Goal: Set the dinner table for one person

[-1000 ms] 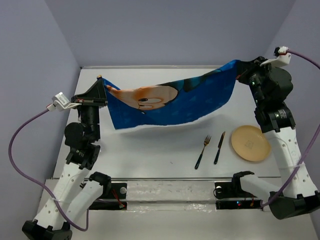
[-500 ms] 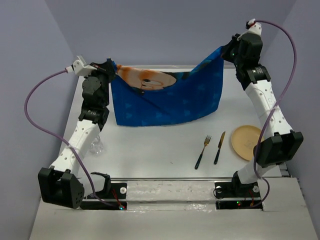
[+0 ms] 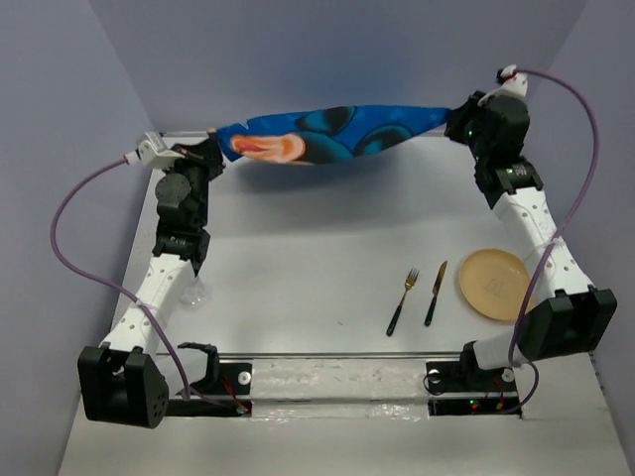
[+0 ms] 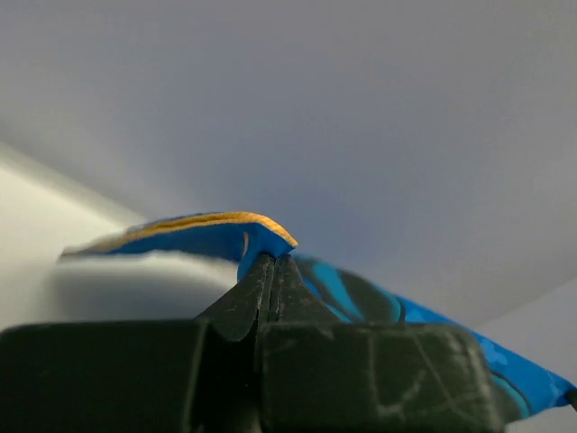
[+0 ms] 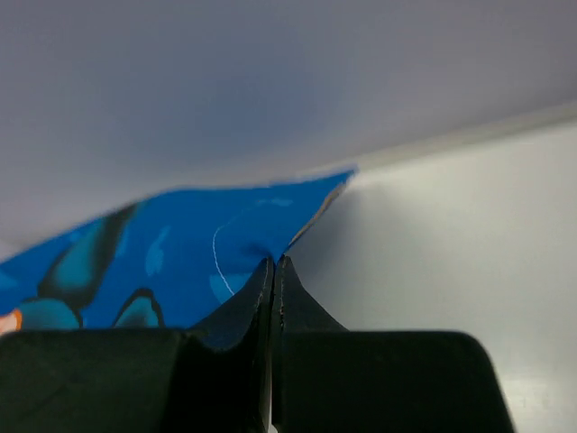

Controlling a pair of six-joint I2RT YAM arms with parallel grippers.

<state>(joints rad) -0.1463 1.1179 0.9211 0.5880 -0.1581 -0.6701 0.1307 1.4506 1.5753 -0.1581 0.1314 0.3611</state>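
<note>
The blue cloth mat is held stretched above the far side of the dinner table; one corner is pinched by the left gripper, the other by the right gripper, both jaws squeezed flat on fabric.

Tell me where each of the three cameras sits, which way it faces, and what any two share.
Top external: fixed above and behind the arm bases, looking down over the dinner table; both arms show whole, holding the blue cloth mat between them near its far edge.
Left wrist: on the left wrist, looking along the left gripper toward the wall; it is shut on a mat corner.
Right wrist: same for the right gripper, with table and wall beyond.
Shared: all three show the mat.
</note>
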